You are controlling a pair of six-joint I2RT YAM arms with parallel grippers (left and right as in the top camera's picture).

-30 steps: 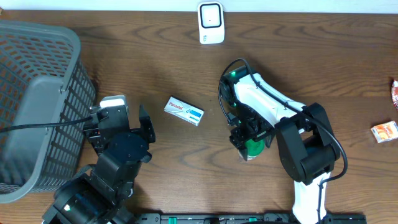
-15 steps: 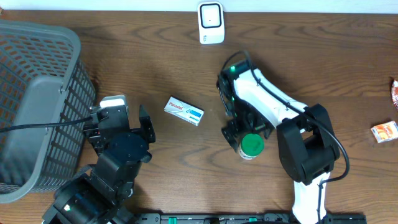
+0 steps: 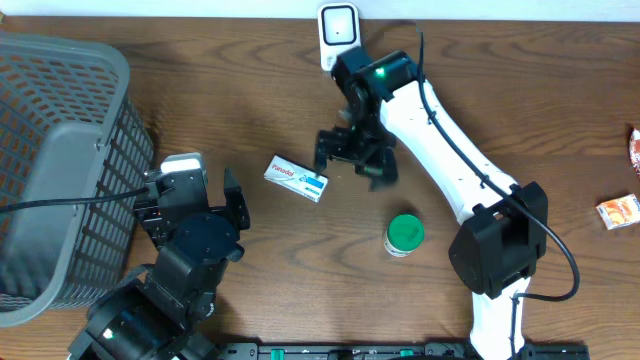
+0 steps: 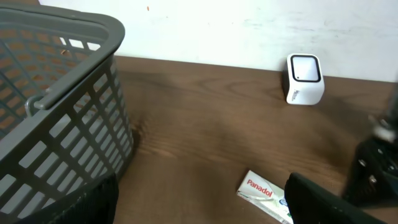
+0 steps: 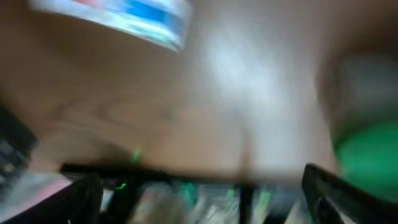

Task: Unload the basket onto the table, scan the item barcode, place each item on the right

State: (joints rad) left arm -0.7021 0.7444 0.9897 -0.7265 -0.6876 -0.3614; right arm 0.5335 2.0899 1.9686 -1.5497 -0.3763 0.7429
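Overhead view: two arms reach over a brown wooden table (image 3: 200,80), one from each near corner.
Item: the Panadol box (image 3: 296,178) lies flat on the table between the two arms, well apart from the scanner.
Scanner: the white scanner (image 3: 339,37) stands at the far edge of the table.
Right gripper (image 3: 355,158): jaws spread wide with nothing between them; it hangs just beside the box, on the side away from the basket, and is blurred.
Left gripper (image 4: 199,185): jaws wide apart and empty; the box lies well below it, off to one side.
Jar: a green-lidded jar (image 3: 405,234) stands upright on the table, apart from the right gripper.
Basket: a grey basket (image 3: 60,150) sits at the left side, beside the left arm.
Right wrist view: badly blurred; the box shows at the top and the green lid at the right edge.
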